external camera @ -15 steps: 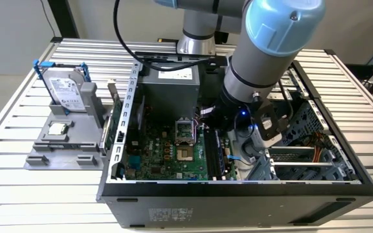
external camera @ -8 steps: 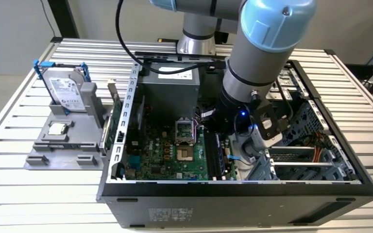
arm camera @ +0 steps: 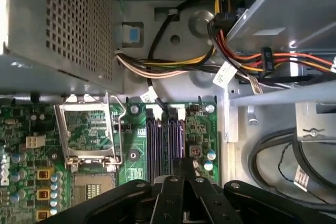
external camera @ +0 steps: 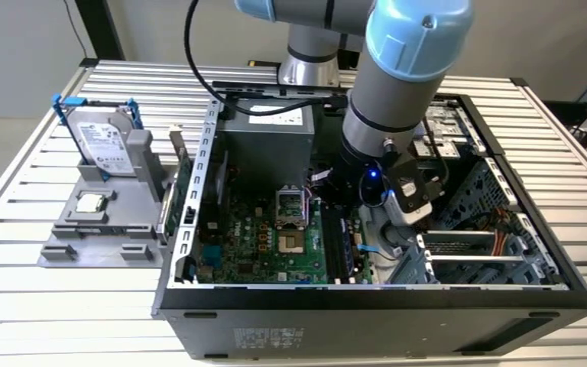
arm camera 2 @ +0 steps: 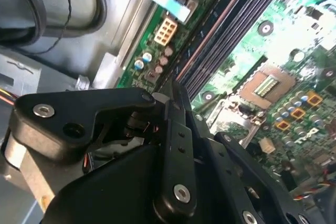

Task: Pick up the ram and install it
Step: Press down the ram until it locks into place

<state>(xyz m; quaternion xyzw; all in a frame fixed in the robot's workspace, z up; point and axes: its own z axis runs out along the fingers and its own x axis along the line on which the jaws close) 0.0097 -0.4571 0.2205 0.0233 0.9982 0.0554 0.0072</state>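
Ram stick (arm camera: pixel 184 162), the long flat dark blue-black circuit board, appears edge-on as a thin dark blade pinched between the black fingers (arm camera: pixel 169 190), which are drawn narrow around it; so little of it is exposed that I judge it to be the ram stick by its shape and position. It stands upright in one of the dark parallel memory slots (arm camera: pixel 164 140) on the green motherboard (external camera: pixel 263 245), its long edge running the same way as the slots. I cannot tell whether its lower edge is fully seated yet. The grey and light-blue robot arm (external camera: pixel 396 92) reaches steeply down into the open black computer case (external camera: pixel 375 302) lying on its side on the slatted metal worktop (external camera: pixel 59 306), which leaves the board facing up. Beside the slots sits the open silver processor socket (arm camera: pixel 86 129). Outside the case, on the exterior view's left, the grey plastic parts holder (external camera: pixel 89 245) carries the silver box-shaped hard drive (external camera: pixel 100 141) standing on edge and the small square silver processor chip (external camera: pixel 92 202) lying flat.
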